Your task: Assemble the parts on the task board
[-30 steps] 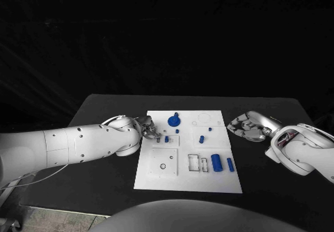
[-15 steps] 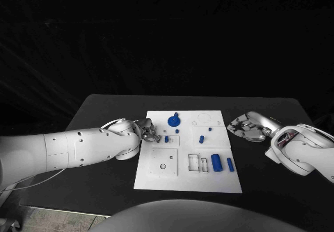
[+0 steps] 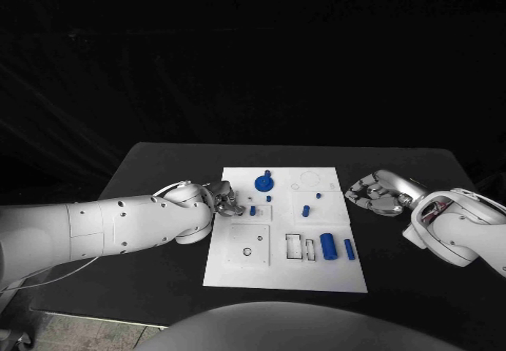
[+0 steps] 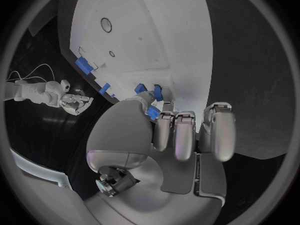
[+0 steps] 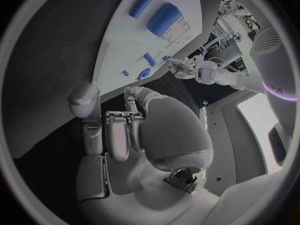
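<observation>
The white task board (image 3: pixel 238 272) lies mid-table. My left hand (image 3: pixel 224 199) reaches over its left edge and pinches a small blue part (image 3: pixel 252 210) between thumb and fingertips; the left wrist view has that part (image 4: pixel 152 114) right at the fingers (image 4: pixel 175 135). A blue disc (image 3: pixel 262 180) and small blue pegs (image 3: pixel 305 210) lie further along the board. Two blue cylinders (image 3: pixel 328 246) sit at the near right. My right hand (image 3: pixel 374 194) hovers beside the board's right edge, fingers curled in on nothing (image 5: pixel 119 130).
The board (image 4: pixel 150 30) has rectangular recesses (image 3: pixel 297 248) and a square plate with a hole (image 3: pixel 247 245) at its near half. Black tabletop (image 3: pixel 158 270) surrounds the board on both sides.
My left hand has shifted slightly over the board and stayed closed on the small blue part. The right hand has stayed where it was.
</observation>
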{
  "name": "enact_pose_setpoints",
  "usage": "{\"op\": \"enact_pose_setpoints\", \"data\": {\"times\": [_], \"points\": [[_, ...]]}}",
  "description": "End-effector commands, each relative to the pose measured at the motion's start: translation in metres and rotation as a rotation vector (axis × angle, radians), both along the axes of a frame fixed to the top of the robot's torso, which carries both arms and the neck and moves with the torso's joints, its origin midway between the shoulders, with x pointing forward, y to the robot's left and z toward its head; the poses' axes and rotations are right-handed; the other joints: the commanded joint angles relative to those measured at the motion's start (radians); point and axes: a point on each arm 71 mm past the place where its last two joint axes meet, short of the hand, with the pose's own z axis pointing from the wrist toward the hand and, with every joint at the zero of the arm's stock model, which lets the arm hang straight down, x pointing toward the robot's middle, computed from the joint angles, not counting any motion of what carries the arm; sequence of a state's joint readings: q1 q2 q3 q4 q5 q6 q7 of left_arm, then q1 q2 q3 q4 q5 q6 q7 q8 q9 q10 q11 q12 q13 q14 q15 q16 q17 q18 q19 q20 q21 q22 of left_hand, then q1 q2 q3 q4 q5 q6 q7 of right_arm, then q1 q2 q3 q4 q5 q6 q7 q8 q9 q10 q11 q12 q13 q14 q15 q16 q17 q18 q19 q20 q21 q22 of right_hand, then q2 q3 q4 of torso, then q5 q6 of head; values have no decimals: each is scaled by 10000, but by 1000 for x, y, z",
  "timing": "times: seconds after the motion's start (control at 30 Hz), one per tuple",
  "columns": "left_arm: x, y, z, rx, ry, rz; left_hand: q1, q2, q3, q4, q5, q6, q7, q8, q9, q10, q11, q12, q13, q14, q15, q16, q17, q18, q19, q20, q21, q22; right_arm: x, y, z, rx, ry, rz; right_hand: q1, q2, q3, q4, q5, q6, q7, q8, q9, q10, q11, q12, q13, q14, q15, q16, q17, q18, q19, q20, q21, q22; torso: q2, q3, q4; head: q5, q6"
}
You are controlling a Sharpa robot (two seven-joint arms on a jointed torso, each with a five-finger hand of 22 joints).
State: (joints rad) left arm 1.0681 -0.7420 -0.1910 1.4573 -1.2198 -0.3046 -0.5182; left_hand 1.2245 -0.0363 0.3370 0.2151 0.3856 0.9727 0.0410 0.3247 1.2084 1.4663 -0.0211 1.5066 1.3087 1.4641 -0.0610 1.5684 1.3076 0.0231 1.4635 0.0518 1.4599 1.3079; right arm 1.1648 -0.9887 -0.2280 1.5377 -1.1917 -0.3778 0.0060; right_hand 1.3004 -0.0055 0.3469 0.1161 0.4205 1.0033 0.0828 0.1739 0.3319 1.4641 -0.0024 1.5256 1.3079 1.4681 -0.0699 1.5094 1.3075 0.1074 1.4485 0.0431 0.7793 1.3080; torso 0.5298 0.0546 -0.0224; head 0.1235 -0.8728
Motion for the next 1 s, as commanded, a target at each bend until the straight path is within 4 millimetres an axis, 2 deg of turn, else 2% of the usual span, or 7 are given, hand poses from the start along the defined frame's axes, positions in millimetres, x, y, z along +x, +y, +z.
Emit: {"op": "enact_pose_setpoints", "data": {"times": [0.03,0.3,0.4,0.53,0.7,0.83,1.0], "points": [[-7,-3,-7,66,329,-216,-155,-5,-26,83,-82,46,-4,5,1,430,36,-57,2241,1067,18,24,2632,91,166,19,-24,2202,0,-1,-2,-46,194,-50,96,34,6,-41,60,1,31,-6,9,686,61,-52,2083,707,59,-68,924,126,-63,-1,-44,1002,1,0,-3,-13,2],[-8,-4,-8,53,381,-267,-370,-61,-148,237,-301,50,5,-12,4,424,46,-61,2238,1067,27,24,2632,92,160,31,-34,2199,0,-2,-3,-56,277,-85,101,34,11,-49,65,6,32,-2,13,679,63,-60,2074,704,60,-74,911,128,-66,0,-60,999,2,-1,9,-38,2],[-8,-3,-9,85,441,-296,-1109,-106,-682,695,-1115,-15,111,-241,-190,393,116,-90,2222,1067,89,24,2632,93,140,85,-61,2191,1,-1,-3,-58,300,-85,101,34,11,-49,65,6,32,-2,13,679,63,-60,2074,704,60,-74,911,128,-66,0,-60,999,3,-2,8,-40,2],[-8,-2,-9,103,467,-284,-2490,94,-1496,759,-2432,-40,240,-599,-538,377,238,-99,2217,1067,181,24,2632,97,128,156,-76,2187,1,-1,-3,-64,324,-84,103,35,13,-51,66,5,33,-2,14,677,63,-63,2070,704,60,-75,907,128,-67,0,-63,998,0,-3,7,-26,2],[-8,-1,-10,98,552,-225,-3724,548,-2471,791,-2363,143,261,-774,-744,380,269,-83,2224,1067,225,24,2632,101,128,212,-75,2189,1,-1,-4,-72,348,-77,107,36,16,-56,70,5,34,-2,16,672,64,-69,2064,702,61,-78,900,129,-68,0,-67,998,4,-2,4,-18,2],[-7,0,-11,104,599,-197,-3932,789,-2761,791,-2288,291,232,-683,-679,390,255,-68,2232,1067,217,24,2632,101,131,215,-69,2191,1,0,-4,-74,363,-65,107,36,16,-56,70,5,34,-2,16,672,64,-69,2064,702,61,-78,900,129,-68,0,-67,998,5,-1,6,-21,2],[-6,1,-12,131,614,-148,-3830,1053,-2987,781,-1904,366,187,-518,-501,395,220,-60,2235,1067,191,24,2632,100,137,197,-61,2194,1,0,-4,-75,386,-47,107,36,16,-56,70,5,34,-2,16,672,64,-69,2064,702,61,-78,900,129,-68,0,-67,998,4,-3,-1,-23,2]]}}
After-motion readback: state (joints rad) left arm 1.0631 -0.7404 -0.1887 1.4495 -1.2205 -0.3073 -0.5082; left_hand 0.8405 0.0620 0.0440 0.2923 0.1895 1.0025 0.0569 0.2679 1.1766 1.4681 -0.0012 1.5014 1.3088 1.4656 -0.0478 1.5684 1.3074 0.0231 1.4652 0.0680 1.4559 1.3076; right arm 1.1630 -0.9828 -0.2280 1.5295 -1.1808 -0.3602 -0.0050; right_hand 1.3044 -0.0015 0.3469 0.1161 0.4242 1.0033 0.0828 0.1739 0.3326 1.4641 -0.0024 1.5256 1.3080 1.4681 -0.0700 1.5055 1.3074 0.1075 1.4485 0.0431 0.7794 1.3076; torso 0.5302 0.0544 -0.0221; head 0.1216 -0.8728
